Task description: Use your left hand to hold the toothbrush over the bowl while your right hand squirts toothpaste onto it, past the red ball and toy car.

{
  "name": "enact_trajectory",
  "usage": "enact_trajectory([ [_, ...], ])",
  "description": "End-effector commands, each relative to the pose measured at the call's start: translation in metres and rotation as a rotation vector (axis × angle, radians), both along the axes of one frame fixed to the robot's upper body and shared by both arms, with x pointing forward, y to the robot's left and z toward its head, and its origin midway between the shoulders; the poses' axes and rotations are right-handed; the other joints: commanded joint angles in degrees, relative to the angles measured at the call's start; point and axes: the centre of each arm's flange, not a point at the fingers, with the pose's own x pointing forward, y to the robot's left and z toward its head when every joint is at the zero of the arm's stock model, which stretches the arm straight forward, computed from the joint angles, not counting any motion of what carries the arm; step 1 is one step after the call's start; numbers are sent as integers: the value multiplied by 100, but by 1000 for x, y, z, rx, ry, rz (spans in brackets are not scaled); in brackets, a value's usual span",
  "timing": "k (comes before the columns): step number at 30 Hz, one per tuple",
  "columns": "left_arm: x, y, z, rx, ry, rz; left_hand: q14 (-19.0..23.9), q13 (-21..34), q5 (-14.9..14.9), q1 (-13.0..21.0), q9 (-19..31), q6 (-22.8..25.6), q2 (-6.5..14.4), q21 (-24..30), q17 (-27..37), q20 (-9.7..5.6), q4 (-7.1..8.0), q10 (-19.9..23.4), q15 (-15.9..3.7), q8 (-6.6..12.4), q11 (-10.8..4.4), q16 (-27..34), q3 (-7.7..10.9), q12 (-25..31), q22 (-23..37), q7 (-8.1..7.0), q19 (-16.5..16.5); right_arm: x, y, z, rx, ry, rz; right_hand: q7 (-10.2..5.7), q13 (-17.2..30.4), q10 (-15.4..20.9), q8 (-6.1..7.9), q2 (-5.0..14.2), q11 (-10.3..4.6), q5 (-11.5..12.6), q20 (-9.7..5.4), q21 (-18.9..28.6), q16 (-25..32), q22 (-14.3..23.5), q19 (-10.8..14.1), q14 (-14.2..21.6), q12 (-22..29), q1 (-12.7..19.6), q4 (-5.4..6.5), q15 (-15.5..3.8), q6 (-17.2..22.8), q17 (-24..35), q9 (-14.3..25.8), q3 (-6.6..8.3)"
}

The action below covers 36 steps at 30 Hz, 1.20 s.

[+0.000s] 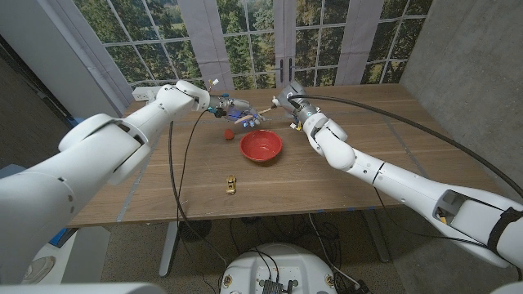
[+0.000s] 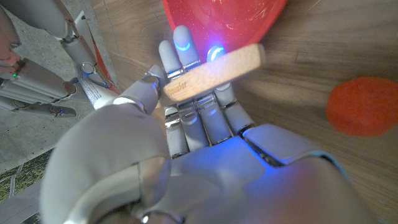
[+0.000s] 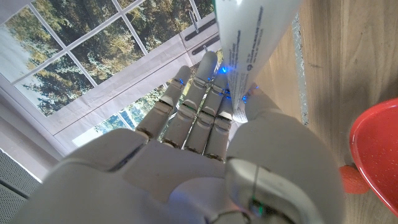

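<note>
My left hand [image 1: 231, 111] holds a wooden toothbrush [image 1: 261, 110] beyond the far rim of the red bowl [image 1: 261, 145], its end pointing at my right hand [image 1: 292, 104]. In the left wrist view the wooden handle [image 2: 211, 71] lies across the fingers [image 2: 186, 81], with the bowl [image 2: 230, 18] just past them. My right hand [image 3: 205, 130] grips a white toothpaste tube [image 3: 249, 43] behind the bowl's [image 3: 376, 155] right side. The red ball [image 1: 228, 133] lies left of the bowl, under my left hand. The yellow toy car [image 1: 231, 184] sits nearer the front edge.
The wooden table [image 1: 343, 175] ends at a window wall behind both hands. A black cable [image 1: 173, 171] hangs from my left arm across the table's left part. The ball [image 2: 364, 106] shows close beside my left hand.
</note>
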Motion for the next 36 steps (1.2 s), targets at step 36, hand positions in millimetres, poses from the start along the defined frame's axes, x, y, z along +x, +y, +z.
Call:
enact_trajectory([
  [36,-4,-5,7,-40,-36,-9,757,23,-2,59,81,360,103,3,44,-832,659,502,-722,8,-478,-81,653,50,21,288,17,-4,-6,1,11,5,25,-162,850,135,170,259,-154,150,-451,478,-43,97,-96,111,775,390,331,-632,382,1072,401,244],
])
